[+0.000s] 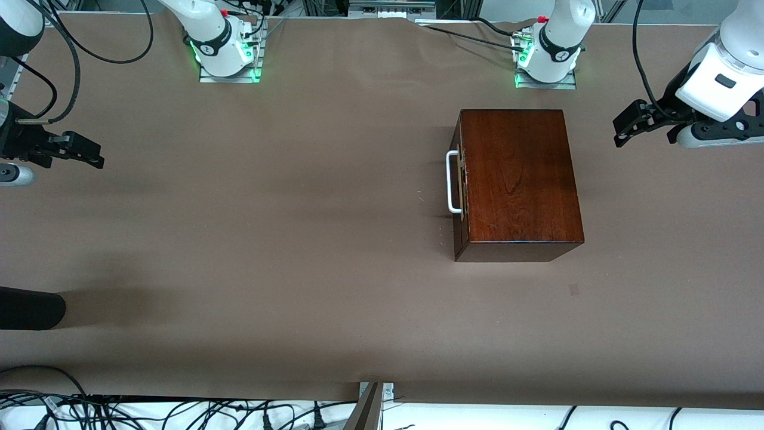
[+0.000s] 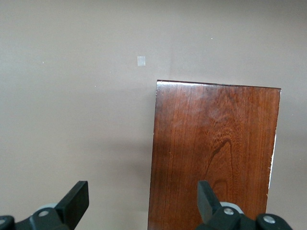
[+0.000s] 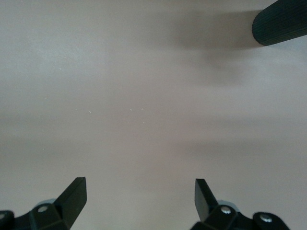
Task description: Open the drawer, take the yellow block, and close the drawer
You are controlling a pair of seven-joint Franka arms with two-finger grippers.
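Observation:
A glossy mahogany-coloured box (image 1: 518, 179) stands on the table toward the left arm's end. Its drawer (image 1: 459, 185) is pushed in flush, and the white bar handle (image 1: 452, 182) faces the right arm's end. The yellow block is hidden. My left gripper (image 1: 624, 128) hangs open in the air at the left arm's end of the table, apart from the box; its wrist view shows the box top (image 2: 213, 153) below the spread fingers (image 2: 76, 201). My right gripper (image 1: 89, 156) hangs open over bare table at the right arm's end, nothing between its fingers (image 3: 76, 196).
Brown paper covers the table (image 1: 268, 239). A dark rounded object (image 1: 30, 307) juts in at the right arm's end, nearer the front camera, and also shows in the right wrist view (image 3: 283, 21). A small pale mark (image 1: 574, 289) lies near the box.

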